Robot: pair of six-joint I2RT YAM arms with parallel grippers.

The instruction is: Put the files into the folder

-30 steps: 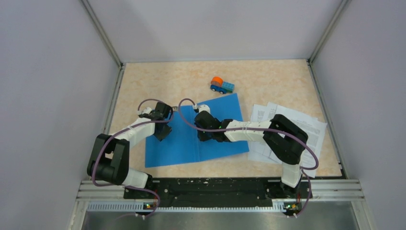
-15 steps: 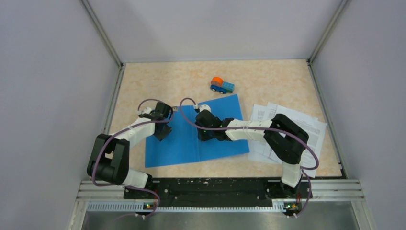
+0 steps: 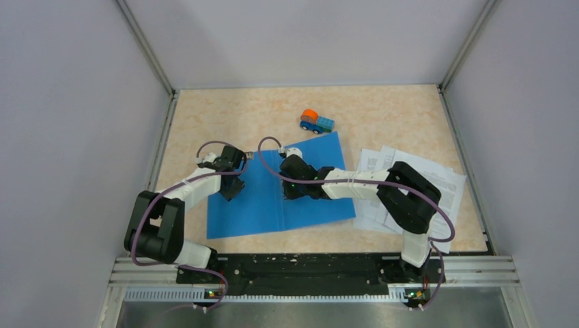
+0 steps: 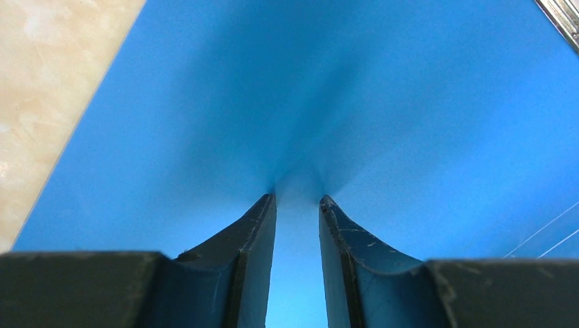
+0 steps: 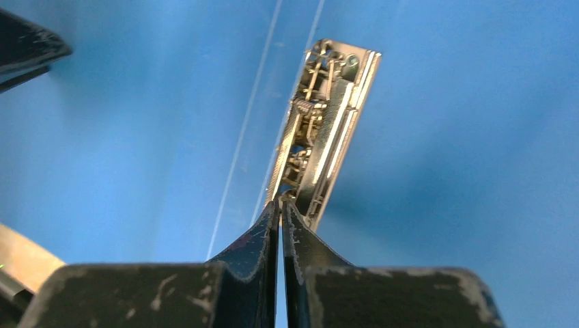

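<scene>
Wrist views alone show right pincer nipped on metal clip inside folder, left pincer narrowly parted against its cover.

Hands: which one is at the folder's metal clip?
The right hand, fingers closed on the silver metal clip inside the open bright-blue plastic folder. The left hand rests only on bare blue cover, fingers apart.

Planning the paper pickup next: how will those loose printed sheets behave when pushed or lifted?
Probably floppy and light: the printed sheets look thin and lie flat. Pushed, they would likely slide apart, since their edges fan out unevenly.
</scene>
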